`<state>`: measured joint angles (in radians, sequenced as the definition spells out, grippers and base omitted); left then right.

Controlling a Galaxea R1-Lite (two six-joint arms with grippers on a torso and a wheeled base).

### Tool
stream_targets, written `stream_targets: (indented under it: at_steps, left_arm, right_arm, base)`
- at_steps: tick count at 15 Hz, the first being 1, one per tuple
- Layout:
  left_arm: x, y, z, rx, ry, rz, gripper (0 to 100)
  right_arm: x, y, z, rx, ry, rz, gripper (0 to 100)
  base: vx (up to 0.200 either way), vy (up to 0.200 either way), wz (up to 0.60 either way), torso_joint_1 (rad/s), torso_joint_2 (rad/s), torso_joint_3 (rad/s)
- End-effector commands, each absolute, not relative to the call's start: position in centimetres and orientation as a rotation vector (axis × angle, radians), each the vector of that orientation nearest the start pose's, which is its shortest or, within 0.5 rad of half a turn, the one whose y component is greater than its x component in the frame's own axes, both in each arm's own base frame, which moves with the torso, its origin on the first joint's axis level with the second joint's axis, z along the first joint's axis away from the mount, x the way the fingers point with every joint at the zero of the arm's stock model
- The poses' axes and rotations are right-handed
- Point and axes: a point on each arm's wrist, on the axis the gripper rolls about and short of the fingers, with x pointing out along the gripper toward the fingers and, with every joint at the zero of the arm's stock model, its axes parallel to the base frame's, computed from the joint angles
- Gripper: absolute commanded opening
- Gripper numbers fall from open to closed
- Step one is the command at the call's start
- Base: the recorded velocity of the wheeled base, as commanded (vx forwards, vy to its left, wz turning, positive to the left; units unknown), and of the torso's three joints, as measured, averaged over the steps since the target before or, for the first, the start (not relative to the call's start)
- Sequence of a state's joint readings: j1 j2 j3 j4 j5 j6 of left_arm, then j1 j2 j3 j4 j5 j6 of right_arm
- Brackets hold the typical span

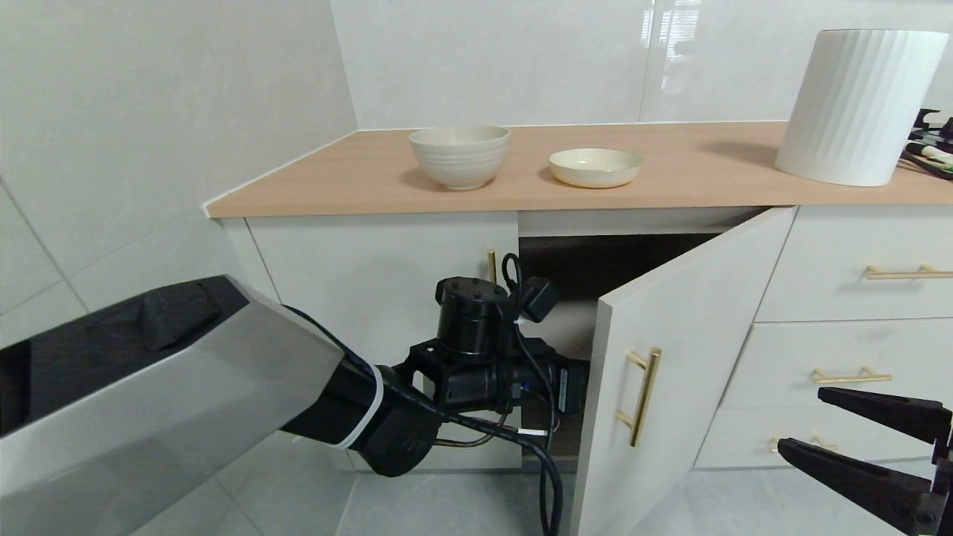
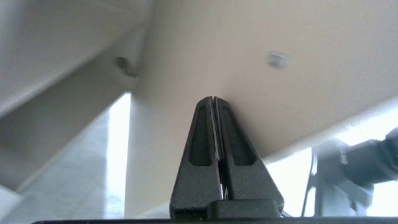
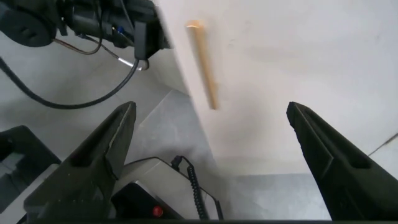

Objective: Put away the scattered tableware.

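- Your left gripper has its fingers pressed flat together with nothing between them; its tip points at a pale flat panel, and you cannot tell whether it touches
- In the head view, your left arm sits low in front of the cabinet, its wrist at the dark opening just beside the inner edge of the open door
- Your right gripper is spread wide and holds nothing; it hangs low on the right, in front of the drawers and apart from the door
- From the right wrist, the door's gold handle shows between the spread fingers, farther off
- The bowl stands upright on the wooden counter, above the closed left door
- The shallow dish sits near the bowl on its right, not touching it, above the open compartment
- A tall white ribbed container stands at the counter's right end, well apart from both dishes
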<state>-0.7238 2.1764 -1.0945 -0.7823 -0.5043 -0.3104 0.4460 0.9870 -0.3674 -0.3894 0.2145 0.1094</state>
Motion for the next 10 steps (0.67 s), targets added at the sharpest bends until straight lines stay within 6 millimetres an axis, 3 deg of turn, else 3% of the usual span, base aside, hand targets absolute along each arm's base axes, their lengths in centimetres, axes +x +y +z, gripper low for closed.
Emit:
stream_targets:
  at_steps: [1,5,10]
  left_arm:
    - [30.4,-28.4,10.1,-0.234,0.492,-1.150,0]
    - [30.8,-29.0,9.1,-0.230,0.511,-1.147,0]
    - [31.0,-29.4,9.3,-0.230,0.496,-1.141,0]
  right_arm:
    - [10.3,5.5,18.9,0.079,0.251,0.646,100]
    - [10.0,5.3,19.1,0.082,0.233,0.647,100]
    - [10.0,5.3,19.0,0.081,0.237,0.647,100]
  base:
    - [0.000,0.000,0.00,0.000,0.00,0.000]
    - [0.000,0.000,0.00,0.000,0.00,0.000]
    - [0.000,0.000,0.00,0.000,0.00,0.000]
